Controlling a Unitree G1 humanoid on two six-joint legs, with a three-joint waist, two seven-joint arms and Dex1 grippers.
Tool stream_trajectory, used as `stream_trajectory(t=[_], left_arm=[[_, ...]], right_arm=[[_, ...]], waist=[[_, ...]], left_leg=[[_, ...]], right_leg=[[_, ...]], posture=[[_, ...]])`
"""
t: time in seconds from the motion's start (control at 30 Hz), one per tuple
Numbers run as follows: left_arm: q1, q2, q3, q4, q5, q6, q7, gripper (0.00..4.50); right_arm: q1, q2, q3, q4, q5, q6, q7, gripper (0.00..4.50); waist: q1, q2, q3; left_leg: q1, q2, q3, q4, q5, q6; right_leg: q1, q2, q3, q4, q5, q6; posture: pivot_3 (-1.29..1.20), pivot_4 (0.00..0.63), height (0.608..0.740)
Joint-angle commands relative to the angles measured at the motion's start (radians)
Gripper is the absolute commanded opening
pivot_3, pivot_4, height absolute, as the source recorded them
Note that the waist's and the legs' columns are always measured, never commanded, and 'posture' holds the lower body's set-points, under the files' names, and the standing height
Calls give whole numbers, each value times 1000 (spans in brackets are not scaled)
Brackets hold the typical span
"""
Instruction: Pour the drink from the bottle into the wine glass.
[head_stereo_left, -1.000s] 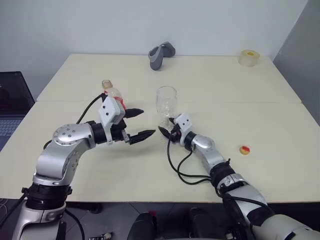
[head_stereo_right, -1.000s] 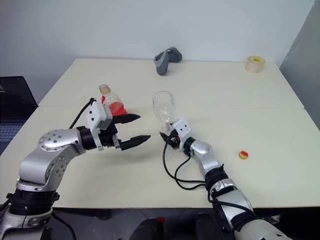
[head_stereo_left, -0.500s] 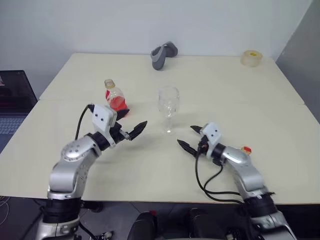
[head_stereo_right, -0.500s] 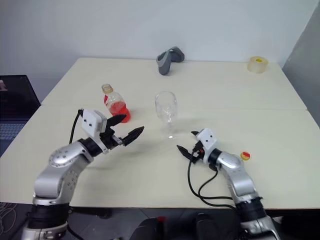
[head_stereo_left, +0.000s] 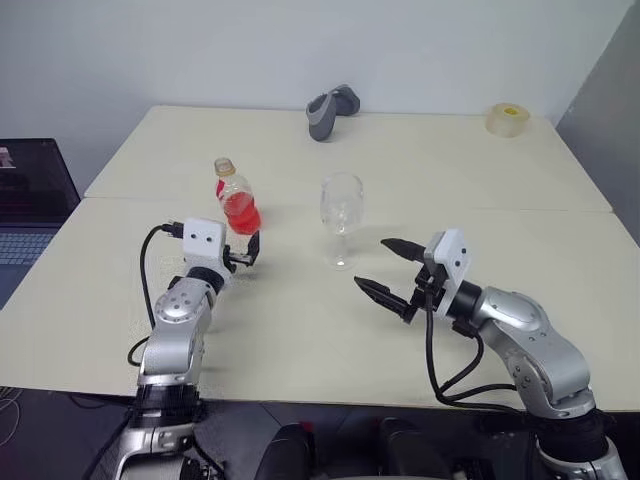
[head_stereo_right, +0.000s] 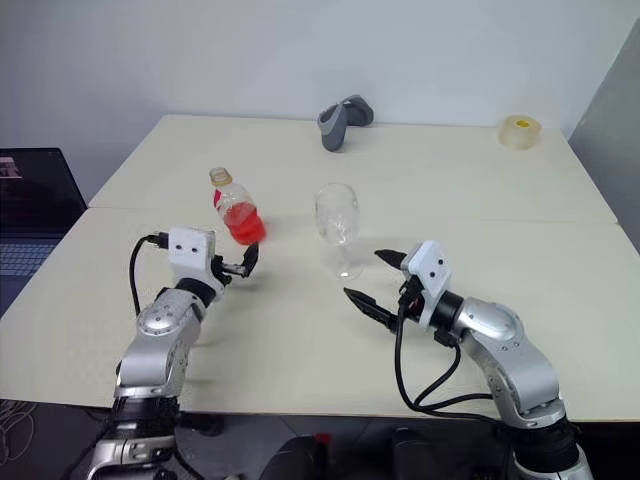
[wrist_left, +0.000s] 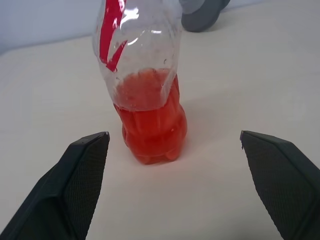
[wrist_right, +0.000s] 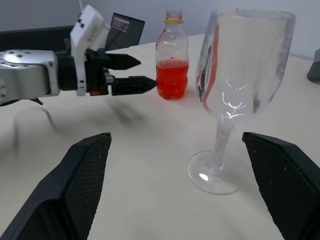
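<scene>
Bottle (head_stereo_left: 236, 197) stands upright on the worktop (head_stereo_left: 300, 330), cap off by the look of the open neck, a small amount of red drink (wrist_left: 150, 122) sitting in its lower body. My left gripper (head_stereo_left: 247, 251) points level at it from just in front, fingers (wrist_left: 82, 180) spread wide and framing the bottle's base in the left wrist view, not touching; I judge that's the line-up for a side grasp low on the body, so the neck stays free to tip. Wine glass (head_stereo_left: 341, 218) is upright and empty, just beside the bottle toward my right, the two apart. My right gripper (head_stereo_left: 392, 268) hangs above the worktop near the glass, on the near side of it, fingers (wrist_right: 85, 175) apart and holding nothing, aimed across at the stem. Probably there to steady the glass or just to keep out of the pour path, can't say which. Loose cap (head_stereo_right: 240, 176)? No, that spot is the bottle neck; a cap I can't find in these views. Grey object (head_stereo_left: 328, 109) and tape roll (head_stereo_left: 504, 117) sit at the far edge, well clear. Pour not started; next is closing on the bottle without knocking it over.
</scene>
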Motion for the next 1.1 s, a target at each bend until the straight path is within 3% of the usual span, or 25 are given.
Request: stream_trajectory(t=[0.03, 0.3, 0.7, 0.87, 0.97, 1.1], left_arm=[[-64, 11, 23, 64, -16, -26, -18, 4500], [-265, 55, 18, 400, 25, -164, -30, 4500], [-465, 60, 25, 752, 22, -295, -83, 4500], [-507, 59, 33, 798, 9, -326, -107, 3321], [-504, 52, 34, 745, -16, -319, -157, 2344], [-487, 48, 36, 631, -48, -272, -190, 1551]], right_arm=[[-21, -10, -11, -56, 25, 6, -12, 4480], [-17, -28, -5, -77, 20, 9, -21, 4480], [-26, -39, 6, -85, 10, 2, -30, 4480], [-28, -41, 8, -87, 2, -8, -38, 4500], [-34, -40, 5, -93, 1, -7, -48, 4500], [-40, -38, -4, -107, 10, -2, -57, 4500]], waist=[[0, 0, 0], [0, -1, 0], [0, -2, 1], [0, -2, 1], [0, -2, 1], [0, -4, 2]], left_leg=[[0, 0, 0, 0, 0, 0], [0, 0, 0, 0, 0, 0], [-2, 0, -1, 0, 0, 0], [-2, -1, -1, 0, 0, 0], [-2, 0, -1, 0, 0, 0], [-6, 0, -2, 1, 0, 0]], right_leg=[[0, 0, 0, 0, 0, 0], [0, 0, -1, 0, 0, 0], [0, 0, -1, -2, 0, 1], [-1, 0, -1, -2, 1, 1], [-1, 0, -1, -2, 1, 1], [-3, 0, -3, -2, 1, 1]], posture=[[0, 150, 740], [0, 150, 740], [0, 150, 740], [0, 150, 740], [0, 150, 740], [0, 150, 740]])
